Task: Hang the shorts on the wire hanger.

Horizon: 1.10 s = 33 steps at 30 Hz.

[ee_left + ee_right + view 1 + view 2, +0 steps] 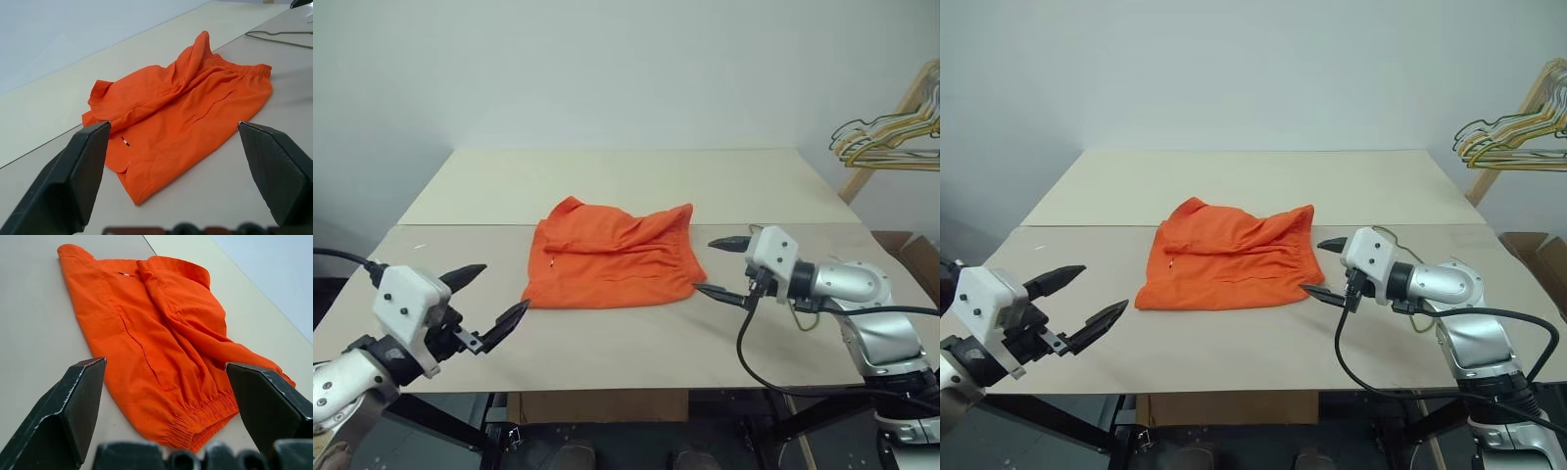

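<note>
The orange shorts point(612, 259) lie crumpled flat in the middle of the table, with the elastic waistband point(205, 423) towards the right. My right gripper point(703, 265) stands open just off that waistband edge, its fingers spread above and below it without touching the cloth. My left gripper point(506, 286) hangs open over the table's front left, a hand's width short of the shorts' leg end. The thin wire hanger point(288, 33) lies on the table behind the right arm, mostly hidden; a loop of it point(803, 318) shows under the wrist.
The shorts rest on a pale wooden table point(607, 362) whose front edge is close to me. A bunch of gold and green hangers point(891, 132) hangs on a wooden rack at the far right. A cardboard box point(913, 253) stands below it.
</note>
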Tool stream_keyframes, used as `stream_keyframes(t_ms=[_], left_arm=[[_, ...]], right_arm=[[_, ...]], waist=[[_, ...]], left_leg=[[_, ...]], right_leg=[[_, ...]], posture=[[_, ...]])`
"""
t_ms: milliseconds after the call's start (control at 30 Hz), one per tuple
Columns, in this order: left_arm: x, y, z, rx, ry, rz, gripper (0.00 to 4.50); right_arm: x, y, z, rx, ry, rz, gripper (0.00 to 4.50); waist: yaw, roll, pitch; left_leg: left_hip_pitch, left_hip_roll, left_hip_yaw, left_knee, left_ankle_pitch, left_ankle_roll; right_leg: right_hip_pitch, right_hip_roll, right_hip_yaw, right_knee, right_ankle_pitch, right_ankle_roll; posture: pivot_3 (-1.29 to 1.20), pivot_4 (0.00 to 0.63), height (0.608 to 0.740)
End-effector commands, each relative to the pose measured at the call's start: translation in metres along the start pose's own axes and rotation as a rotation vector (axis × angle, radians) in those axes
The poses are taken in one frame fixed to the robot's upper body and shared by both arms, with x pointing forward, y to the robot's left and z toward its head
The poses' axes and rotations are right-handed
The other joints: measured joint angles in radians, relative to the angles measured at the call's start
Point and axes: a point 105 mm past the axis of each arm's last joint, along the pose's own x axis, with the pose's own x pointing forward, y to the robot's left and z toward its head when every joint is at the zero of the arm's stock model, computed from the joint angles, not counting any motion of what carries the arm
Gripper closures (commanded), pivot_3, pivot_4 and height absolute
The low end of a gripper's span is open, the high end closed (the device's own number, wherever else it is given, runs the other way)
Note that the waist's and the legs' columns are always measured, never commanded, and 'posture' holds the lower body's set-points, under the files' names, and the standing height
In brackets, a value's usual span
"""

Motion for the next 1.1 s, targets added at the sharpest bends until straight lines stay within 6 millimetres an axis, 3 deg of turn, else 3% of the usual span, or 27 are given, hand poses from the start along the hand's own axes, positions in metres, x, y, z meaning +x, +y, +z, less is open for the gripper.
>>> stream_keyframes(t_ms=[33,267,433,533,700,867,1100], left_arm=[[-0.001,0.0,0.007,0.028,-0.033,-0.01,0.0],[-0.002,-0.002,0.005,0.035,-0.013,-0.027,0.0],[0.003,-0.006,0.008,0.034,-0.024,-0.062,0.0],[0.006,-0.006,0.01,0.029,-0.037,-0.062,0.0],[0.006,-0.008,0.008,0.017,-0.03,-0.068,0.0],[0.006,-0.009,0.007,0.013,-0.03,-0.071,0.0],[0.008,-0.011,0.008,0.013,-0.035,-0.08,0.0]], right_arm=[[-0.007,-0.008,0.014,-0.055,-0.032,-0.035,0.01],[-0.005,-0.007,0.014,-0.081,-0.028,-0.029,0.01],[0.003,-0.007,0.009,-0.277,0.04,0.008,0.01],[0.013,-0.004,-0.007,-0.505,0.139,0.086,0.01],[0.022,-0.002,-0.032,-0.673,0.233,0.19,0.01],[0.035,-0.002,-0.051,-0.78,0.268,0.235,0.01],[0.071,-0.011,-0.067,-0.889,0.315,0.223,0.01]], waist=[[0.0,0.0,0.0],[0.0,0.0,0.0],[-0.001,0.0,0.0],[-0.009,0.0,0.0],[-0.023,0.0,0.0],[-0.027,0.0,0.0],[-0.05,0.0,0.0]], left_leg=[[0.0,0.0,0.0,0.0,0.0,0.0],[0.0,0.0,0.0,0.0,0.0,0.0],[0.0,0.0,0.0,0.0,0.0,0.0],[0.0,0.0,0.001,0.0,0.0,0.0],[0.0,0.0,0.001,0.0,0.0,0.0],[0.001,0.0,0.001,0.0,0.0,-0.001],[0.001,0.0,0.0,0.0,0.001,-0.001]], right_leg=[[0.0,0.0,0.0,0.0,0.0,0.0],[0.0,0.0,0.0,0.0,0.0,0.0],[0.0,0.0,0.0,0.0,0.0,0.0],[0.0,0.0,0.0,0.0,0.0,0.001],[0.0,0.0,0.0,0.0,0.0,0.0],[0.0,0.0,0.0,0.0,0.001,-0.001],[0.0,0.0,0.0,0.0,0.001,-0.001]], posture=[[0.13,0.0,0.74],[0.13,0.0,0.74],[0.12,0.0,0.74],[0.11,0.0,0.74],[0.1,0.0,0.74],[0.1,0.0,0.74],[0.1,0.0,0.74]])
